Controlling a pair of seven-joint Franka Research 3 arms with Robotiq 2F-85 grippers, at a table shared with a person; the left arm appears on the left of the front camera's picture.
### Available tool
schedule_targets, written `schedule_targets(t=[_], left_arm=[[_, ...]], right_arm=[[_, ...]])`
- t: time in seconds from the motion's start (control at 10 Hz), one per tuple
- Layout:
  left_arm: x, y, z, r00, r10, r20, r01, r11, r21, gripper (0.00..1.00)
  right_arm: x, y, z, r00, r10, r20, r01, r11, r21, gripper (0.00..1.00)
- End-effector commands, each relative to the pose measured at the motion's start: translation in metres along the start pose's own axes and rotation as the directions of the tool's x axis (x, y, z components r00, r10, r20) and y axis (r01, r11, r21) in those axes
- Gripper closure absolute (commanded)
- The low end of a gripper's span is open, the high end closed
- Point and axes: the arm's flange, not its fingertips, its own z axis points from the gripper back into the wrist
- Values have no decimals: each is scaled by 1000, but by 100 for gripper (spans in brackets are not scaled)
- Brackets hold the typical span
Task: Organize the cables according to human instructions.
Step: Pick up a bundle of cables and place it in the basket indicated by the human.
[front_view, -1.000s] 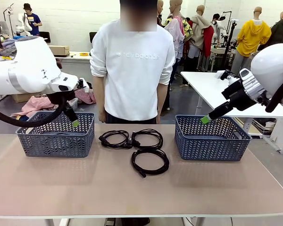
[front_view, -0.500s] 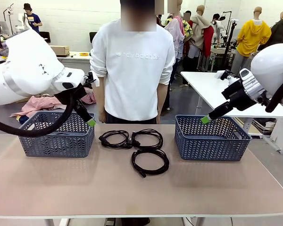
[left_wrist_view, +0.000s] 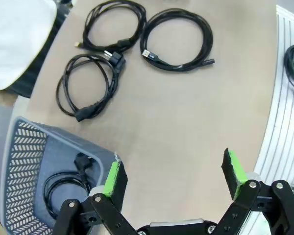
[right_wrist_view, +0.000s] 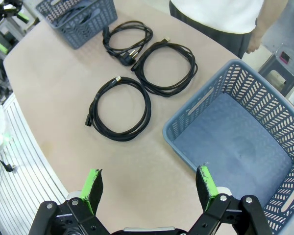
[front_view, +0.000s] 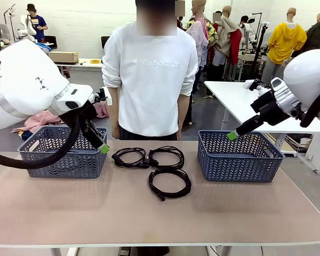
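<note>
Left wrist view: the left gripper (left_wrist_view: 173,171), wide open and empty, hangs beside the left basket (left_wrist_view: 24,142); three coiled cables (left_wrist_view: 85,90) lie flat on the table (left_wrist_view: 186,122) just ahead, nearer it than the open right gripper (right_wrist_view: 149,188).

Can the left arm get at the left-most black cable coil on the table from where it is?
Probably yes. The left tool hangs open just past the blue-grey plastic basket's rim, with bare table between it and that thin black coiled cable. Its plug appears to touch the neighbouring coil.

Table (front_view: 96,208) holds two baskets (front_view: 64,166), three coiled cables (front_view: 148,159)
</note>
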Motion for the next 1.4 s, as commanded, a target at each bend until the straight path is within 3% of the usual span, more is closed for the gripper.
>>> schedule_targets(t=[0.0,1.3], left_arm=[[2,3,3,1000,0,6,0,1000,8,0],[2,3,3,1000,0,6,0,1000,8,0]], right_arm=[[1,-2,-1,1000,3,20,-3,1000,16,0],[1,-2,-1,1000,3,20,-3,1000,16,0]])
